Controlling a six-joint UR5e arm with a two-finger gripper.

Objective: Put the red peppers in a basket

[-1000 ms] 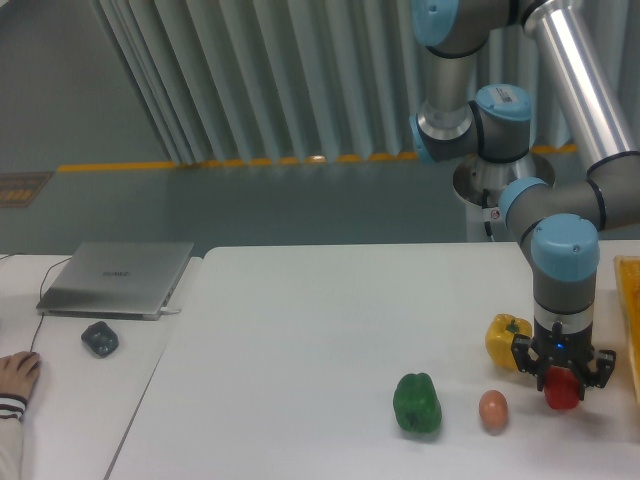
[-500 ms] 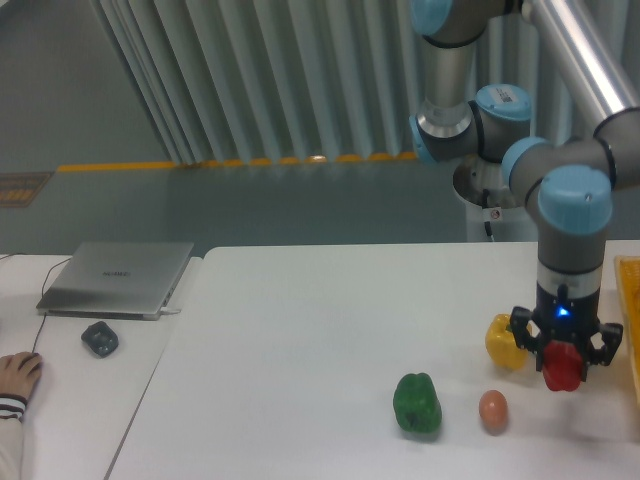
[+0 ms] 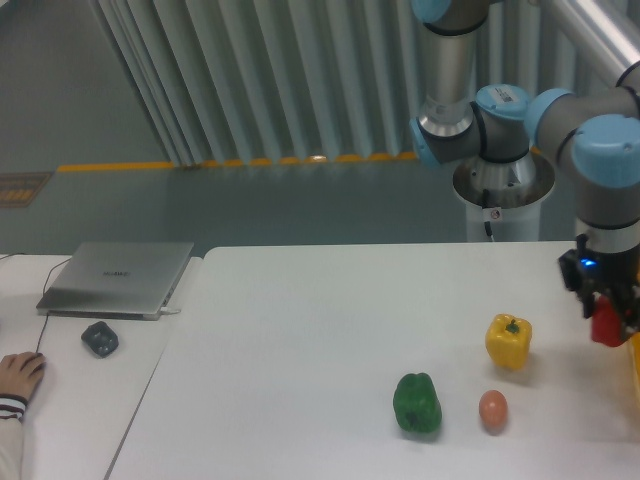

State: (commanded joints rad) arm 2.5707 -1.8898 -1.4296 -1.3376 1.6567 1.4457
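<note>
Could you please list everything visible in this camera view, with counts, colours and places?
red pepper: one, red, held in the air at the right edge, by the basket.
basket: one, yellow-orange, only an edge showing at the far right.
yellow pepper: one, yellow, right part of the table.
green pepper: one, green, front centre.
egg: one, brownish, right of the green pepper.
laptop: one, silver, closed, left.
mouse: one, dark, before the laptop.
table: white.
person's hand: one, left edge.
gripper: one, black, jaws closed on the red pepper.
</note>
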